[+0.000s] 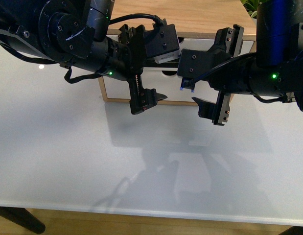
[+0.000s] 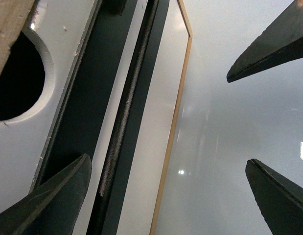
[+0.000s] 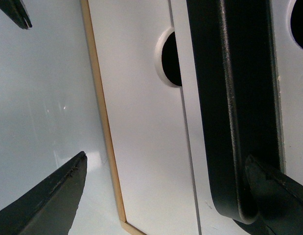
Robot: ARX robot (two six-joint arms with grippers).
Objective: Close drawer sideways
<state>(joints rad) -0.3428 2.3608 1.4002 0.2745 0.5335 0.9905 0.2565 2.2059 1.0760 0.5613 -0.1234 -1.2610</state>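
Place: the drawer (image 1: pixel 198 38) is the upper one in the cabinet (image 1: pixel 190 14) at the far side of the table (image 1: pixel 68 161), just behind both grippers. How far it stands out cannot be told.
Left gripper (image 2: pixel 168 161): jaws spread wide and holding nothing. One jaw lies over the drawer front, the other over the table.
Right gripper (image 3: pixel 167 157): jaws spread and empty. One jaw crosses the end of the handle (image 3: pixel 224 98); whether it touches cannot be told.
Handling: probably a stiff wooden box, fairly light, that slides rather than lifts. The white front looks smooth and likely slippery under a jaw. The handle looks rigid, with a faintly grainy finish that should give better purchase.
Where to press: closing likely needs a push rather than a pinch. Pushing with the side of a jaw flat against the handle or the panel beside it, near the middle, should keep the drawer from skewing. The notch (image 2: pixel 14 78) is best avoided.
Front view only: it shows both arms, the cabinet's wooden top and its place on the table. The arms hide nearly all of the handle.
Wrist views only: they show the handle close up and the seam above the lower drawer (image 3: pixel 136 122). The right wrist view shows both notches; the left shows one with its dark inside.
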